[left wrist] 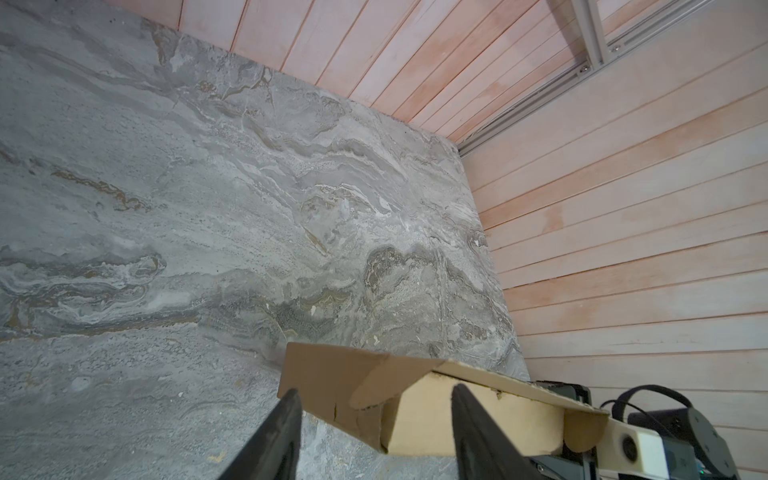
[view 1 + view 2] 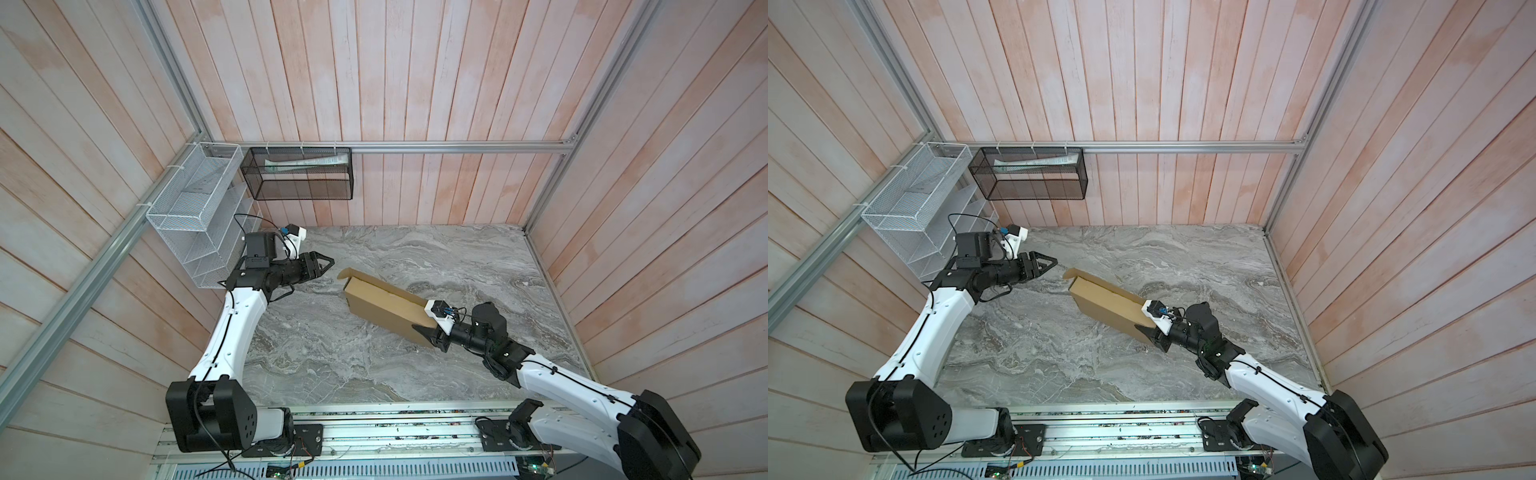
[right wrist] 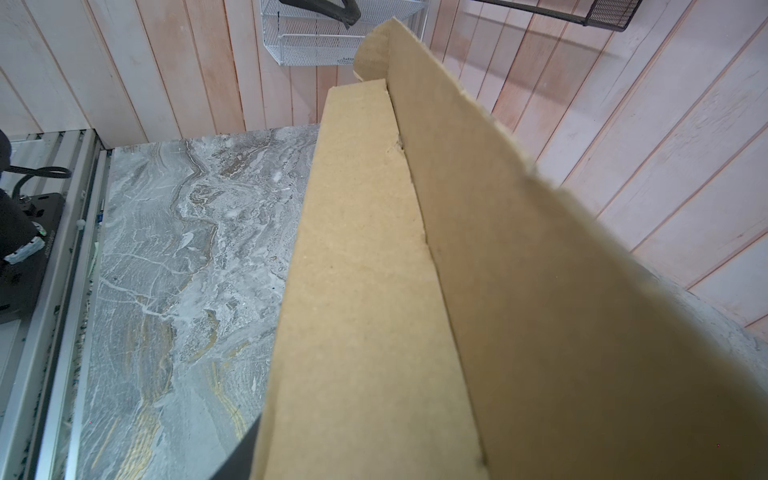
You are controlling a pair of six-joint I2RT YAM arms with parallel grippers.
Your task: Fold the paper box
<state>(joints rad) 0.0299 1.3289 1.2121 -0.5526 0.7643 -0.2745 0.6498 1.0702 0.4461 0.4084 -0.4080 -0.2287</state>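
Right pincer (image 2: 424,328) gripping paper box (image 2: 386,305), long axis diagonal, far-left to near-right

White links (image 2: 235,328), black joints (image 2: 216,415), black fingers (image 1: 274,440) (thin cables (image 2: 224,336) alongside).

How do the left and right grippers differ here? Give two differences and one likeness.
The left gripper has its jaws apart, gripping nothing; the right gripper has its jaws clamped on the paper box. The left gripper sits just short of the box's flapped end; the right gripper is at the opposite end. Both are black and face the box.
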